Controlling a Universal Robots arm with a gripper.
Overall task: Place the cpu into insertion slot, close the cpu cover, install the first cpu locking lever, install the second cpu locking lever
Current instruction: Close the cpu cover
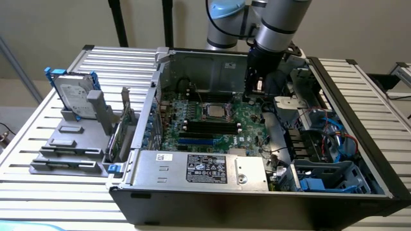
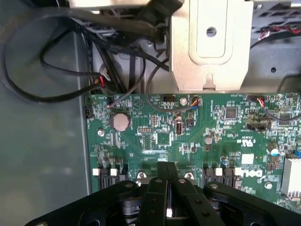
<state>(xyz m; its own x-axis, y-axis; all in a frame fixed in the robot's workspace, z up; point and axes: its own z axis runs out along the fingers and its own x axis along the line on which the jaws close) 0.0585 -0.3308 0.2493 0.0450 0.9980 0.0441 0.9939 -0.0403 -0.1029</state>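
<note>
The cpu (image 1: 216,111) lies in the insertion slot (image 1: 205,116). The claw (image 1: 254,97), fingers (image 2: 157,193) together, hovers apart from it, toward the exterior view's right. The chip is likely light, rigid and fragile: grip opposite edges only.

The arm (image 1: 277,24) is cut off by the exterior view's top edge. The hand (image 1: 255,97) is dark against the far wall of the case (image 1: 205,65), and it holds nothing; in the wrist view its body runs off the picture's edge. The socket (image 1: 215,111) has the cpu lying in it.
</note>
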